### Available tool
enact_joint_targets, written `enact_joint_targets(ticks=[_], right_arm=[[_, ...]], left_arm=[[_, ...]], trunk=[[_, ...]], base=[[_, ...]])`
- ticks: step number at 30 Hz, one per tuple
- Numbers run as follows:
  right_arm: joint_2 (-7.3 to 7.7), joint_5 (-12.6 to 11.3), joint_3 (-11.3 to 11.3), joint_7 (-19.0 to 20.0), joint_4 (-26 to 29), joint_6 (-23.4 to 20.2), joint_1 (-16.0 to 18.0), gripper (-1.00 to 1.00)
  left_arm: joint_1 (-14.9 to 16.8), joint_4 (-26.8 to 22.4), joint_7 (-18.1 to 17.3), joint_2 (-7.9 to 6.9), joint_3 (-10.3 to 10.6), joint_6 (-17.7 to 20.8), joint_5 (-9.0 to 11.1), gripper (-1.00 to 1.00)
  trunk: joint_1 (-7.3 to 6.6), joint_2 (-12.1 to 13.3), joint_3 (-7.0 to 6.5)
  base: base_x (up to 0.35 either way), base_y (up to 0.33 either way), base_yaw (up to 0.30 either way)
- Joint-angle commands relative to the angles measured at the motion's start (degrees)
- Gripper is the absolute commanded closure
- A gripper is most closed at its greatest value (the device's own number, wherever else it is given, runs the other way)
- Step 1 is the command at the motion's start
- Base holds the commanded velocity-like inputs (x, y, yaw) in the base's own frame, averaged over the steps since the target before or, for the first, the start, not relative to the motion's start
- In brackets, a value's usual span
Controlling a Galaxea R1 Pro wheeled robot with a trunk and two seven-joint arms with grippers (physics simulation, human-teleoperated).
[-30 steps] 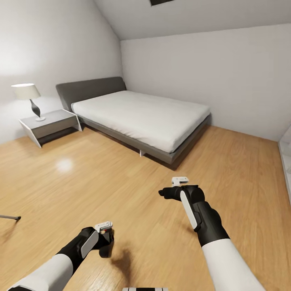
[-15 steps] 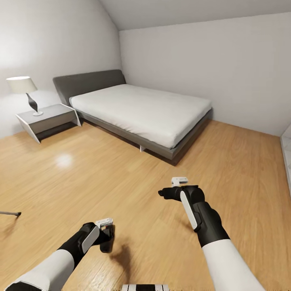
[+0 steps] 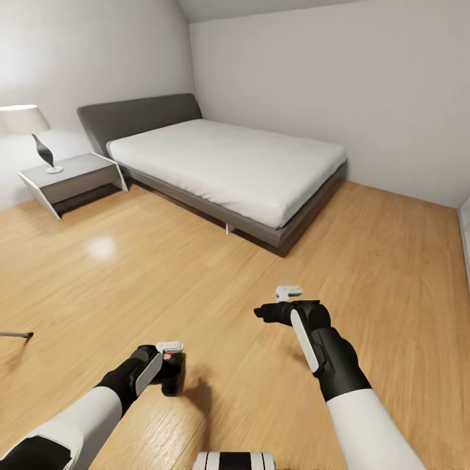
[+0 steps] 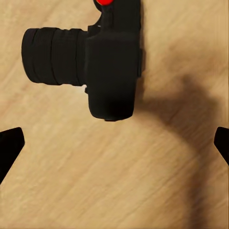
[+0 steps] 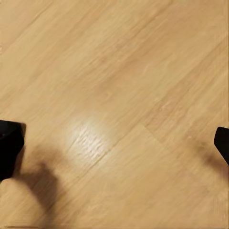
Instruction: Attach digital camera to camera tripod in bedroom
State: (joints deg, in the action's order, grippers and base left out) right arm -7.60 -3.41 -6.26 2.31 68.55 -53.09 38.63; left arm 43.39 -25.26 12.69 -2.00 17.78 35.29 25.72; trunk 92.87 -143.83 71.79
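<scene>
Where the robot stands: inside the bedroom (image 3: pixel 339 85), with pale walls and a sloped ceiling.
Floor: light wood floor (image 3: pixel 196 274) runs under both arms.
Bed: the white bed (image 3: pixel 228 163) stands ahead of both pincers, well apart from them.
Nightstand: grey nightstand (image 3: pixel 68 176) with a lamp (image 3: pixel 26 124), beyond the left pincer and off to its left.
Camera tripod: one thin leg end and black foot of the camera tripod (image 3: pixel 16 335) show at the edge of the head view. It lies to the left of the left pincer and well apart from it.
Left pincer: the left pincer (image 4: pixel 114 143) has its tips spread wide and they touch nothing.
Right pincer: the right pincer (image 3: pixel 266 312) is spread too, with bare floor in front of it.
Digital camera: the digital camera (image 4: pixel 112 62) sits just beyond the left pincer's tips, not between them. Whether it rests on the floor I cannot tell.
Camera axis: the lens-to-body line runs parallel to the line from one tip to the other, with the red button (image 4: pixel 105 2) at the body's far edge.
Deciding relation: the tripod lies left of the left pincer, so the left arm is judged nearer to both the tripod and the camera.
</scene>
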Motion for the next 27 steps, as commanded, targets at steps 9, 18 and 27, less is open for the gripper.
enact_joint_targets(ticks=[9,18,27], right_arm=[[0.13,-0.3,-0.5,1.4,1.9,-0.7,-0.1,-1.0],[0.27,-0.3,-0.9,1.7,9.7,-2.5,-2.3,-1.0],[0.34,0.0,-2.7,1.6,16.0,-5.4,-4.7,-1.0]], left_arm=[[2.4,-0.1,-0.2,-0.98,2.5,0.1,-2.2,-1.0],[3.6,0.2,-3.7,-0.56,3.6,-7.8,-6.1,-1.0],[3.9,-0.1,-4.5,-0.33,3.7,-13.4,-7.1,-1.0]], trunk=[[0.22,-0.1,2.05],[0.45,-0.3,4.04],[0.68,-0.4,6.03]], base=[[0.0,0.0,0.0],[0.0,0.0,0.0],[0.0,0.0,0.0]])
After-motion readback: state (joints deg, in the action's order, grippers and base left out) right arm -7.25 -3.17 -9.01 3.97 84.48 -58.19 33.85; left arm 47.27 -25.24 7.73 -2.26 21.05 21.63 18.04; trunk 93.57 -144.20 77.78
